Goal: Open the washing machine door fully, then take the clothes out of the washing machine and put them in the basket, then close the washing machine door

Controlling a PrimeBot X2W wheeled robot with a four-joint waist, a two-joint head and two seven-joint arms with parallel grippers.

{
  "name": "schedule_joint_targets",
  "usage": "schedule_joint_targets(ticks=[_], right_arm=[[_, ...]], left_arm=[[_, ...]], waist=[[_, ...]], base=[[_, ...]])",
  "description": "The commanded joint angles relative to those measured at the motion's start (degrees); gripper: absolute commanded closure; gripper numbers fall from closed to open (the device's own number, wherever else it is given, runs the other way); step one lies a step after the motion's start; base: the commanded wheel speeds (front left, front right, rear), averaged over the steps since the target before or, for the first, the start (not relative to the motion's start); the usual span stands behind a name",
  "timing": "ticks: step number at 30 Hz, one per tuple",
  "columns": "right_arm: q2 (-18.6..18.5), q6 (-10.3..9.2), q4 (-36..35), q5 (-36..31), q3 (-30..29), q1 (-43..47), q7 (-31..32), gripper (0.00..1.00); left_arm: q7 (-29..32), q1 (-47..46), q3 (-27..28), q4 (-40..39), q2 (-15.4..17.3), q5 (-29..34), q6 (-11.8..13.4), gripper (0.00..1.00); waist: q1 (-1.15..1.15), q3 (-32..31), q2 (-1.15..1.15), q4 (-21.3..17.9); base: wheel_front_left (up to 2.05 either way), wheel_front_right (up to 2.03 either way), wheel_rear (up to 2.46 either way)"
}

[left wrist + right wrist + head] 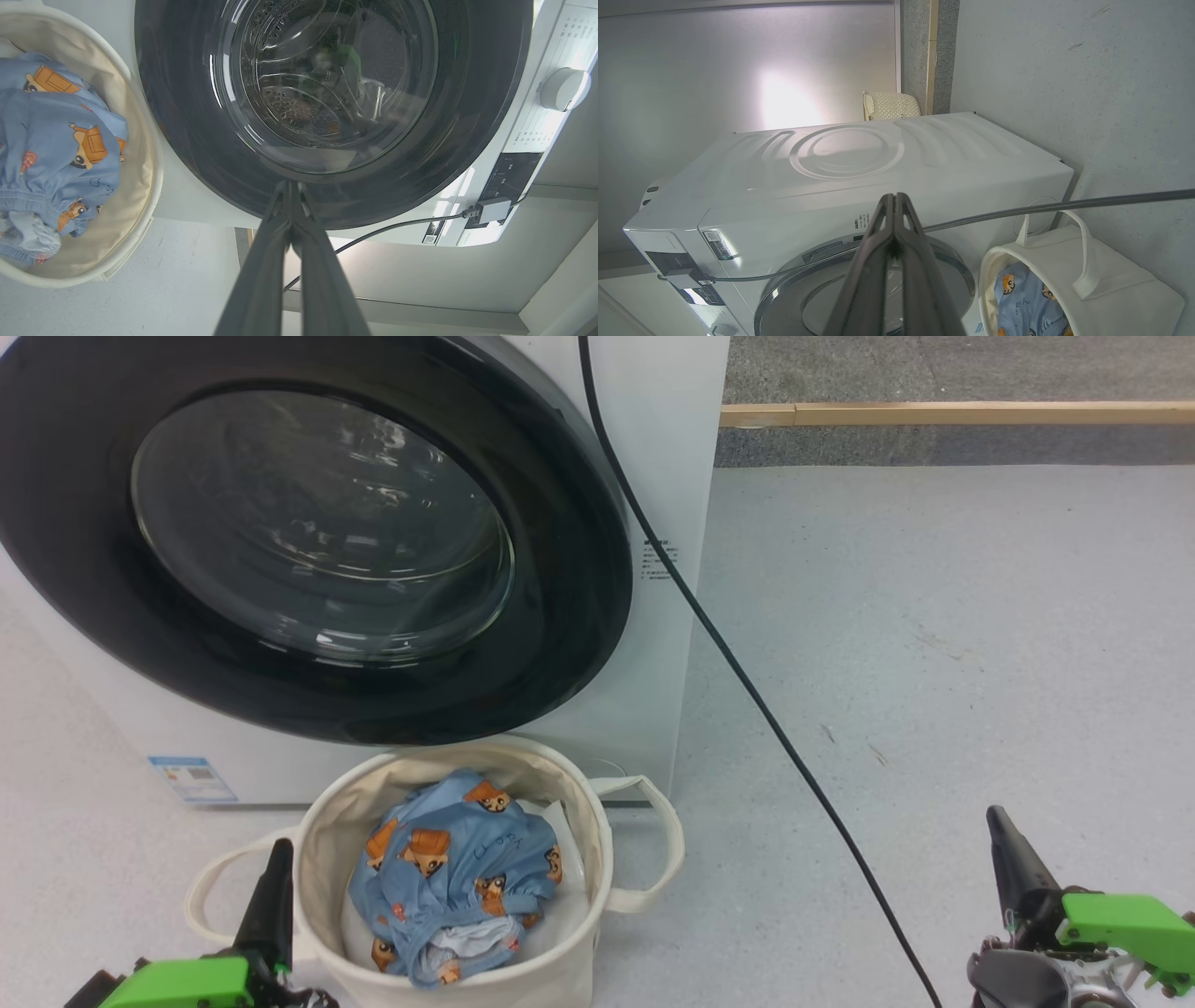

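Note:
The washing machine [653, 448] is white, and its door [308, 541], black-rimmed with a glass bowl, lies shut against its front. Through the glass the steel drum [299, 107] looks bare. The cream basket [579, 952] stands on the floor right in front of the washer. Inside it lie the light blue clothes [457, 887] with orange bear faces, over a white sheet. My left gripper [277, 849] is shut and empty, just left of the basket rim. My right gripper [997, 817] is shut and empty, low at the right, well clear of the basket.
A black cable [747, 681] runs from the washer's top right down across the grey floor toward my right gripper. A wooden strip [952, 414] edges the floor at the back. A pale woven basket [889, 105] stands behind the washer.

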Motion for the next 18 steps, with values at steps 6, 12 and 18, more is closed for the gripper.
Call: schedule_joint_targets(ticks=[6, 12, 18], right_arm=[[-0.2, 0.01, -2.2, 0.3, 1.1, -0.9, 0.4, 1.00], [-0.2, 0.01, -2.2, 0.3, 1.1, -0.9, 0.4, 1.00], [-0.2, 0.01, -2.2, 0.3, 1.1, -0.9, 0.4, 1.00]], left_arm=[[0.4, -1.4, 1.9, -2.1, 0.3, 0.2, -0.4, 1.00], [0.4, -1.4, 1.9, -2.1, 0.3, 0.2, -0.4, 1.00], [0.4, -1.4, 1.9, -2.1, 0.3, 0.2, -0.4, 1.00]], waist=[[0.00, 0.0, 0.00, 0.0], [0.00, 0.0, 0.00, 0.0], [0.00, 0.0, 0.00, 0.0]], base=[[0.00, 0.00, 0.00], [0.00, 0.00, 0.00], [0.00, 0.00, 0.00]])
